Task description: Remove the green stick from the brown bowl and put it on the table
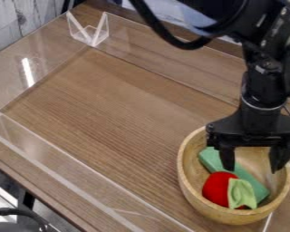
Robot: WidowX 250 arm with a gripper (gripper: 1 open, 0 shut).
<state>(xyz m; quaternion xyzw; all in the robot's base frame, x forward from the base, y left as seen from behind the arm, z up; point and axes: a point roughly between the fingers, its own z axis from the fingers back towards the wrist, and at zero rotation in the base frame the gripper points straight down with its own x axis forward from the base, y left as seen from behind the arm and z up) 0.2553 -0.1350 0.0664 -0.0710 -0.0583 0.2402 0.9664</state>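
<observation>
- Wood-grain boards are making up the table (pixel 111 109) in the one camera view, and low clear acrylic walls (pixel 26 68) are standing along its edges, catching bright glare along the far-left side.
- Well off to the upper left of the gripper, a small clear bracket (pixel 87 29) is sitting at the far corner where two walls are meeting.
- From the top right, the black arm (pixel 263 63) is reaching down, and the gripper (pixel 250 159) is pointing steeply downward over the near-right part of the tabletop.
- Its two dark fingers (pixel 224 156) are standing wide apart, one on each side, and nothing is sitting clamped between them.
- Directly under the gripper, the brown bowl (pixel 196 192) is resting on the table near the lower right edge of the picture, and the fingertips are dipping inside its thick rim.
- Inside the bowl, the green stick (pixel 213 160) is lying just beside the left finger, running toward the bowl's right side; whether the finger is touching it I cannot tell.
- Just below the gripper, a red strawberry toy (pixel 220 188) with light-green leaves (pixel 243 193) is lying on top of the near part of the green stick, still inside the bowl.
</observation>
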